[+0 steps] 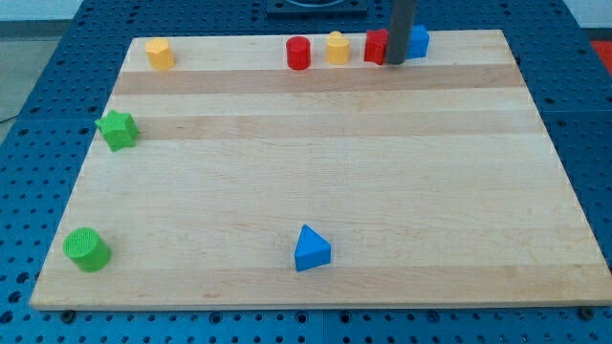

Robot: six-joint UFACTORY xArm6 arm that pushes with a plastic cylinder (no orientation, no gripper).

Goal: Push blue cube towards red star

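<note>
Rod is at the top of the board (316, 172), its tip (395, 62) down between the red block (376, 46) and the blue cube (417, 40). No jaws on this tool, just a bare rod, so nothing to open or close; it looks to be touching or almost touching both blocks, can't tell which.

Rel. to the blue cube: red block just left w/ the rod between, yellow block (337, 47) further left, then red cylinder (298, 53), yellow block (159, 53) far left. Green star (118, 129), green cylinder (87, 248) and blue triangle (311, 248) are well below-left.

Risks, prob.: tip is on the wrong side of the cube, so a push from here shoves it away from the red block, twd the board's right edge. Red block's shape is half hidden; if it's the star, tip may knock it left into the yellow one. Cube is near the top edge, could slip off.
</note>
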